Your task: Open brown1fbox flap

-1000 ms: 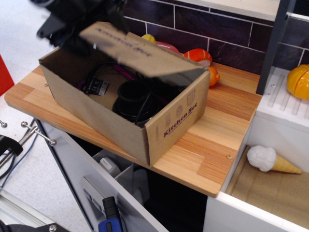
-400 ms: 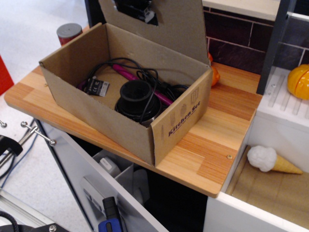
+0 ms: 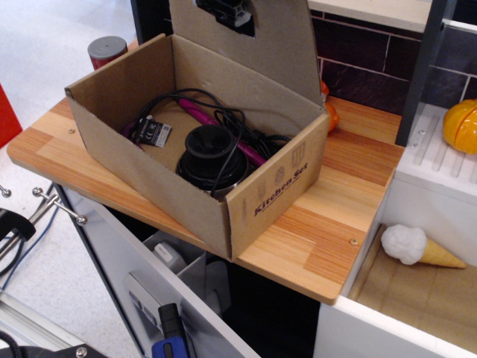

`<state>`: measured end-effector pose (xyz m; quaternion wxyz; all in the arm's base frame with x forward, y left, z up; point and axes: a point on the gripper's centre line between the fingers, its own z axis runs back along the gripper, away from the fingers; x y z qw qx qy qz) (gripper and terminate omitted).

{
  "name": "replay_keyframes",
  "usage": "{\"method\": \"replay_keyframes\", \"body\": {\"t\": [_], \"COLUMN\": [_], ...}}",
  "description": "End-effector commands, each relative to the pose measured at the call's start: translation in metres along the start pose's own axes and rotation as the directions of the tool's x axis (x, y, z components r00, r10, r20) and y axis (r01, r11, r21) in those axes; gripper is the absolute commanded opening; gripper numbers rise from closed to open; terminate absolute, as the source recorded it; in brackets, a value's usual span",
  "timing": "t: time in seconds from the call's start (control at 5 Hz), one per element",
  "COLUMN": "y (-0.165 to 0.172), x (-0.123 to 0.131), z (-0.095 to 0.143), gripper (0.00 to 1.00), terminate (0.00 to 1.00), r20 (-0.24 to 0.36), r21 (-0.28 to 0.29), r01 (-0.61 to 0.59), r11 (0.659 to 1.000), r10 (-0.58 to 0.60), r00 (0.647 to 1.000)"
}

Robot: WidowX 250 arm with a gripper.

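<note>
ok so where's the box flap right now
The flap stands raised at the back of the brown box, top centre of the view, with the gripper at its upper edge.

Count: one cardboard box [image 3: 186, 160] with one raised flap [image 3: 279, 37]; one red can [image 3: 106, 51]; one toy ice-cream cone [image 3: 419, 247]; one black round device [image 3: 211, 153] inside.

A brown cardboard box [image 3: 179, 160] printed "Kitchen Set" in dark blue sits open on a wooden counter, one corner past the front edge; its flap [image 3: 279, 41] stands raised almost upright at the far side; black cables and a dark round object lie inside
</note>
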<state>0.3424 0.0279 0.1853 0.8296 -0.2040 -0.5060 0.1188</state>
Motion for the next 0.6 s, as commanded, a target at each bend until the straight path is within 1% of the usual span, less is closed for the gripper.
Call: {"method": "replay_keyframes", "body": {"t": [0.0,0.2,0.4], "y": [-0.03,-0.041,-0.052], "x": [0.006,0.006,0.006], "z": [-0.003,-0.004,0.0], "gripper": [1.0,1.0,1.0], "terminate": [0.0,0.0,1.0], "r20": [-0.005,-0.101,-0.147], "r21": [-0.052,0.03,0.069], "r01": [0.243,0.182,0.111], "r11": [0.969,0.983,0.991], "r10": [-0.243,-0.179,-0.1], "r00": [0.97,0.979,0.984]}}
